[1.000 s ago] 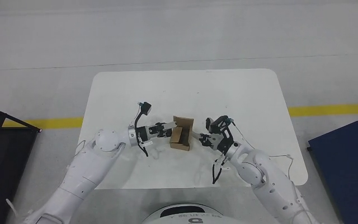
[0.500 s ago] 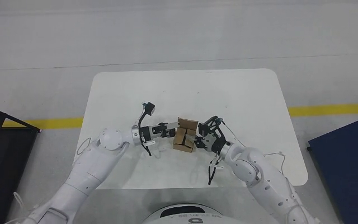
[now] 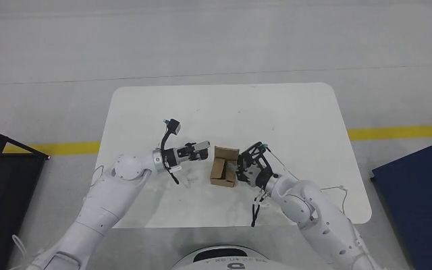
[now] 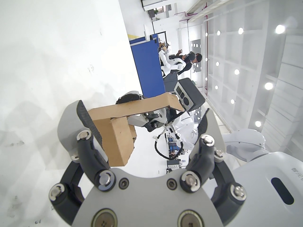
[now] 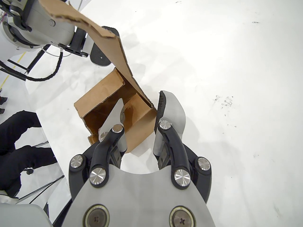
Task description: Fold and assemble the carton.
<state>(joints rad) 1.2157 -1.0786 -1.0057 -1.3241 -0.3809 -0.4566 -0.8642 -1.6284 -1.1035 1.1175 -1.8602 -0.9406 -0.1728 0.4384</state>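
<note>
At the middle of the table (image 3: 290,115), my right gripper (image 5: 142,102) is closing around a wall of the carton (image 3: 223,171) while my left gripper (image 4: 144,112) gapes beside its raised flap (image 5: 78,22), so I would nudge that flap inward slowly, bracing steadily.

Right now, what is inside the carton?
One finger of the right gripper sits inside the carton, over bare cardboard. The raised flap hides part of the interior.

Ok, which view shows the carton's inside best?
Right wrist view: it looks straight into the open carton, with the right pincer closing around one wall. Left wrist view shows outer flaps; top view shows it small, from above.
</note>
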